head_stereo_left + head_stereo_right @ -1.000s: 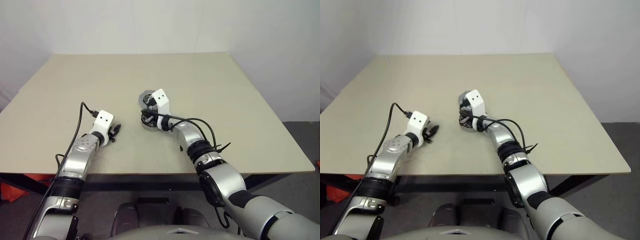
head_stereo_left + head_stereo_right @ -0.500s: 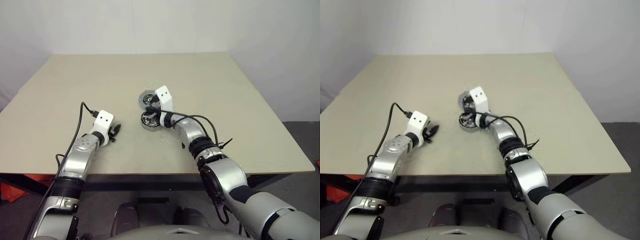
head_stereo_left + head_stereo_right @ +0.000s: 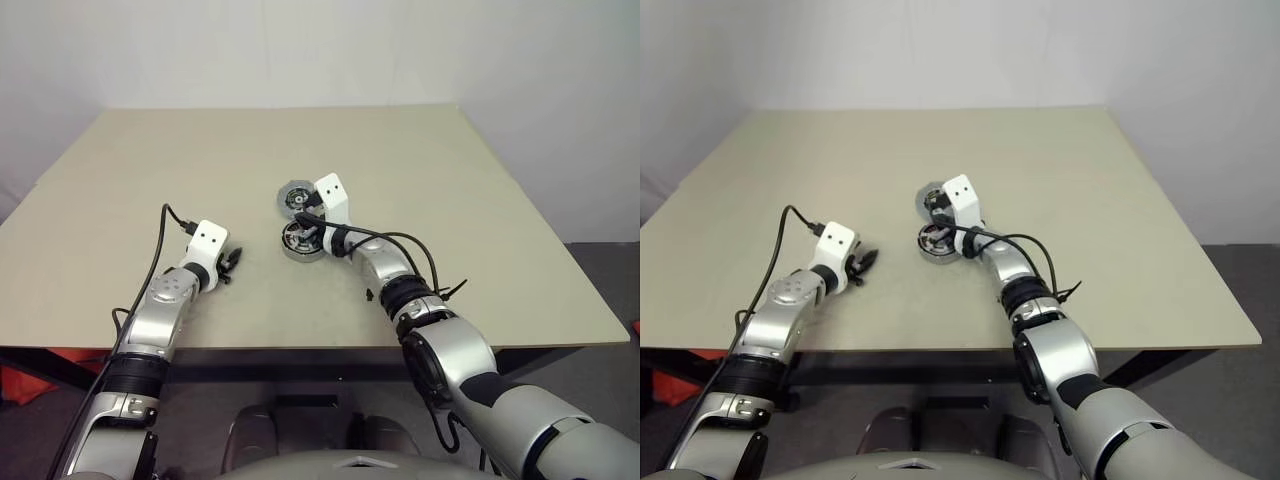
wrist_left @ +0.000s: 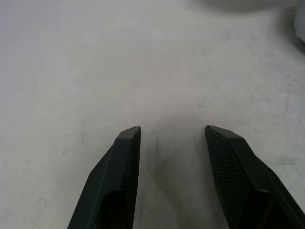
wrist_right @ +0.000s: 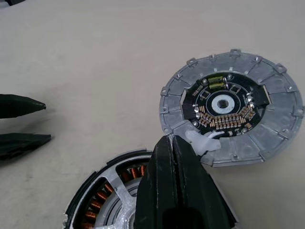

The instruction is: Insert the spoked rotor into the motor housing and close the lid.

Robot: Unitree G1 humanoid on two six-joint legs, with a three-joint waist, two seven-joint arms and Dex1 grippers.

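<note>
Table (image 3: pixel 480 190): flat, matte beige top with faint scuffs; the landmark for every place below.
Left gripper (image 4: pixel 172 131): two black wedge-shaped fingers (image 4: pixel 125 162) with finely knurled pads, standing apart with bare table between them and nothing held; it sits low over the table's near left part, well apart from the motor parts.
Cable (image 3: pixel 160 250): thin black lead looping over the left wrist, above the table's near left edge.
Motor housing (image 5: pixel 97 195): round shallow cup near the table's middle, silver-grey metal with a ring of copper-brown windings.
Spoked rotor (image 5: pixel 114 179): a black rim and flat silver spokes show lying in the housing, over the windings; much of it is hidden by the right gripper.
Right gripper (image 5: pixel 172 143): smooth black fingers pressed together to a narrow tip, gripping nothing, directly over the housing and rotor, the tip at the join between housing and lid.
Lid (image 5: pixel 232 106): round grey cast-metal disc with a faceted, notched edge and a dark circuit centre with a silver hole; it lies open and face up on the table just beyond the housing, touching it at a small white piece.
</note>
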